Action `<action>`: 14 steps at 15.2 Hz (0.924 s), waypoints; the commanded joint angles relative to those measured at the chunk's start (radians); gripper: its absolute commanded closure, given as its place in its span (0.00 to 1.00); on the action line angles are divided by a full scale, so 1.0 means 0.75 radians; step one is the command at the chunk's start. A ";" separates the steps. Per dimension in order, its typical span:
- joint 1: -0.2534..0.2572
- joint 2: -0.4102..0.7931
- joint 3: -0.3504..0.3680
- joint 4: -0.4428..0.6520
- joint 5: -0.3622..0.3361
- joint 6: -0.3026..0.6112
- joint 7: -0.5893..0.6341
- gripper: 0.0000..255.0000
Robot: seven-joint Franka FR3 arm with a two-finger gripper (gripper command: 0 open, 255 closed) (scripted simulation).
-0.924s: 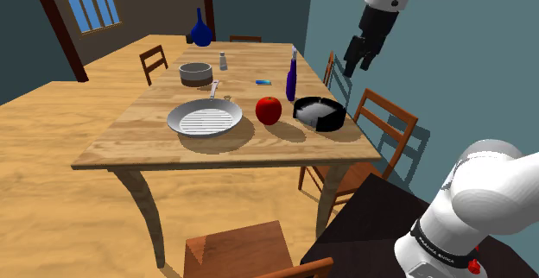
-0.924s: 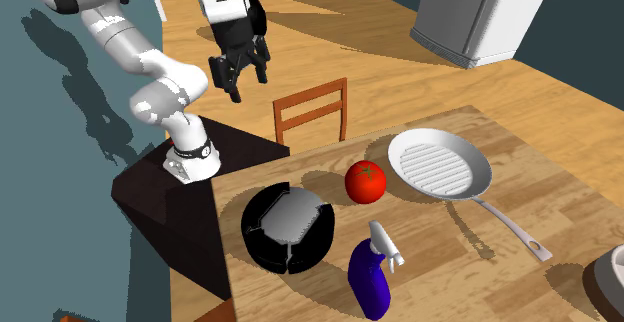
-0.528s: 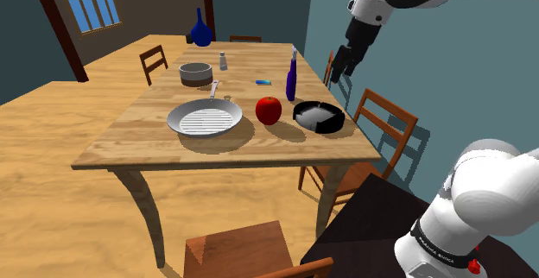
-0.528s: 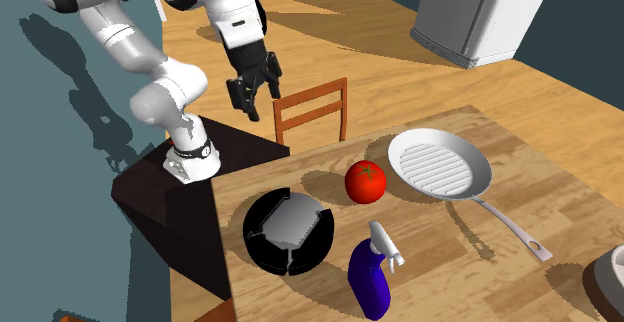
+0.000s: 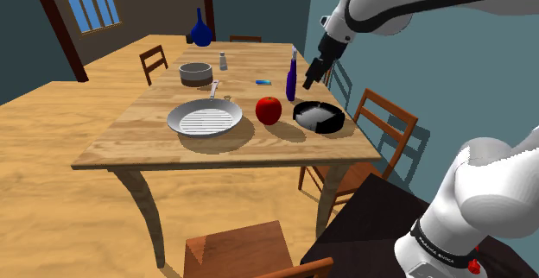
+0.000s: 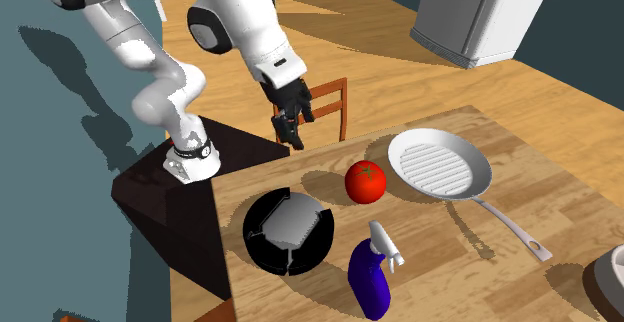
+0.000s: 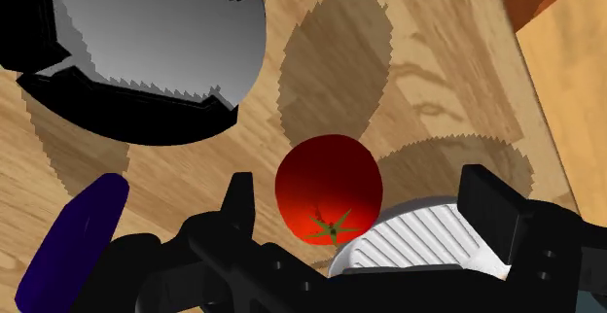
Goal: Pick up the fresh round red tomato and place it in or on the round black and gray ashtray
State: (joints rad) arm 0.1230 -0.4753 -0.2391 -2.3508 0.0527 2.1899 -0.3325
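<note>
Gripper hangs wide open above the table, holding nothing. Below it, untouched, the tomato sits near the edge, between ashtray and pan, with bare wood around it. Bottle stands just past the ashtray.

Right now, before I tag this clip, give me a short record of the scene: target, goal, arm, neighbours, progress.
target: red tomato, resting on the wooden table, untouched
goal: round black and grey ashtray, beside the tomato, apart from it
arm: gripper open, in the air above the table, holding nothing
neighbours: grey frying pan on the tomato's other side; blue spray bottle next to the ashtray
progress: pick not yet begun
</note>
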 commanded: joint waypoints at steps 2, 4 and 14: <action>0.068 0.131 -0.068 0.020 0.092 0.158 -0.154 0.00; 0.119 0.223 -0.111 0.058 0.175 0.235 -0.263 0.00; 0.234 0.491 -0.182 0.152 0.454 0.420 -0.550 0.00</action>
State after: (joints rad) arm 0.2947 -0.1208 -0.3752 -2.2384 0.3807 2.4938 -0.7369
